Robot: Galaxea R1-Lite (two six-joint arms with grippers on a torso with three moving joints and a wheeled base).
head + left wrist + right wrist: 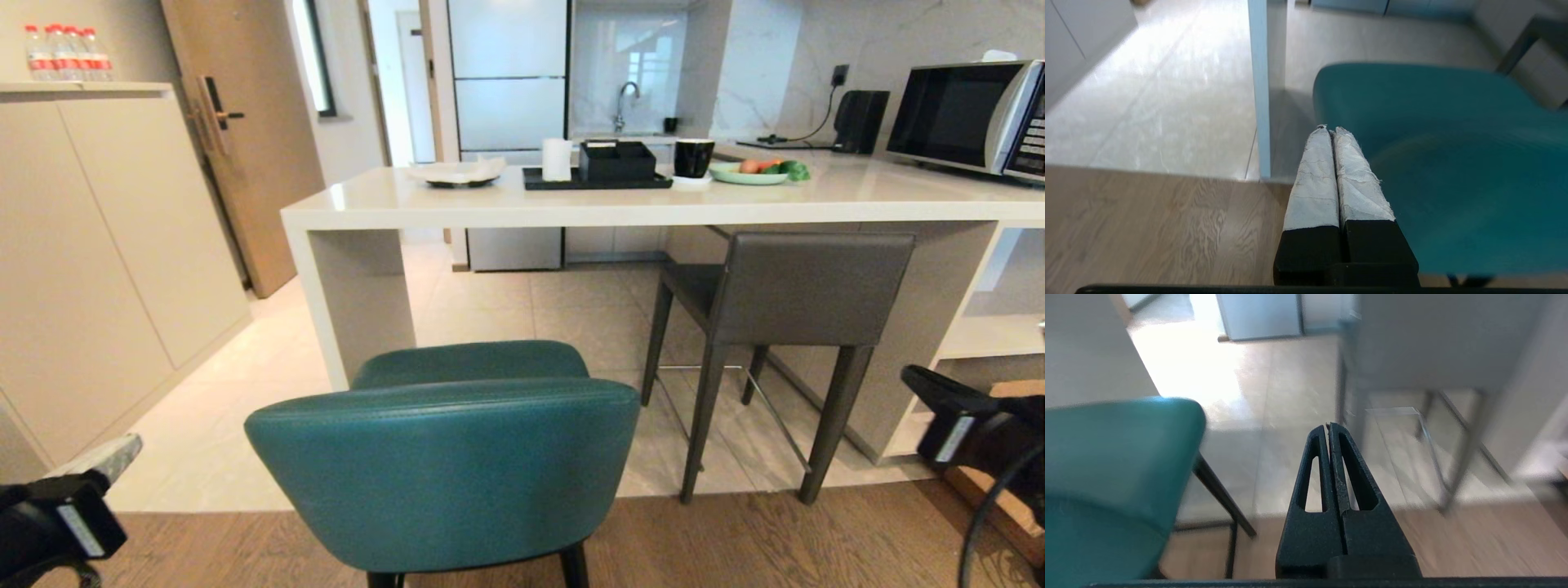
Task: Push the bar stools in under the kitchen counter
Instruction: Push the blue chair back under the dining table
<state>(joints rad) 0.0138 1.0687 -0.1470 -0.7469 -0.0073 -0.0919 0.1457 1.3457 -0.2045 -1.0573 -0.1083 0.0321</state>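
The teal bar stool [445, 474] stands close in front of me on the wood floor, clear of the kitchen counter [571, 204], its back toward me. The dark-grey bar stool [804, 290] stands further right, with its seat partly under the slab. My left gripper [126, 445] hangs low at the left, beside the teal stool [1453, 163], not touching it. In the left wrist view this gripper [1331, 130] is shut and empty. My right gripper [910, 376] hovers low at the right. It [1328, 426] is shut and empty, to the right of the grey stool [1412, 343] in the head view.
A beige cupboard unit [98, 269] with water bottles [65, 53] on top lines the left. The counter carries a black tray [596, 181], a cup [694, 157], a plate of vegetables [751, 171] and a microwave [967, 114]. The counter's slab leg [359, 302] stands just left of the teal stool.
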